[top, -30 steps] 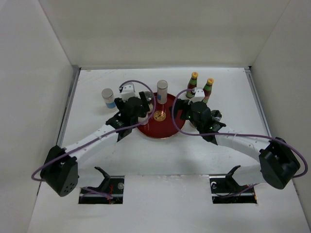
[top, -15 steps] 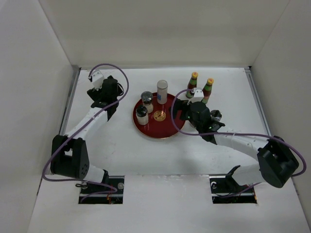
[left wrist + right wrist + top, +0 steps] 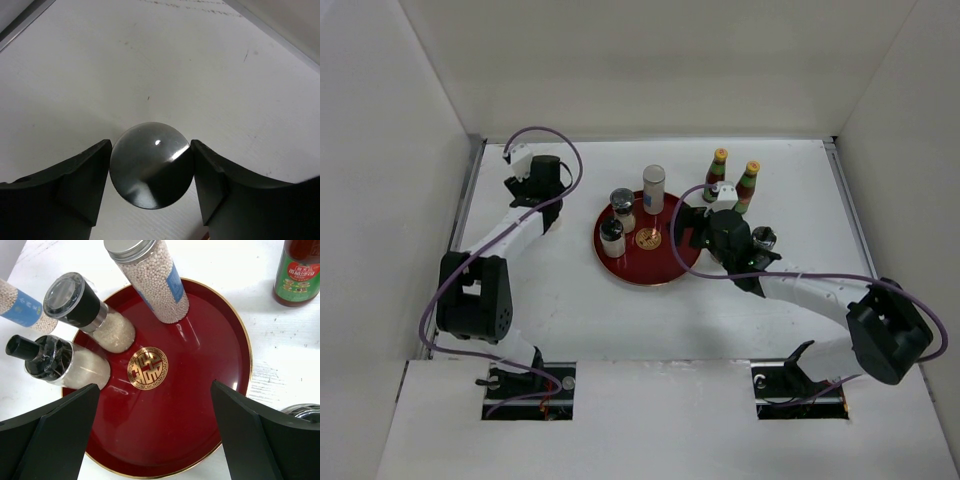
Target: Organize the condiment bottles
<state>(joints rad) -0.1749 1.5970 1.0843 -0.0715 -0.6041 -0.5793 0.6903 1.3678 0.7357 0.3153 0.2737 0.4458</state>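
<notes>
Grips one jar (image 3: 145, 185) in left gripper (image 3: 150, 150) — holds right gripper (image 3: 154, 386) agape above three shakers (image 3: 90, 310) on one tray (image 3: 200, 405), near two sauce bottles (image 3: 719, 170).

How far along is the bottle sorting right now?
Done: a tall grey-capped jar and two black-capped shakers stand on the red tray. In hand: the left hand appears closed on a round-capped jar off the tray; the right hand hangs open over the tray. Left: two yellow-capped sauce bottles and a black-capped bottle sit on the table.
</notes>
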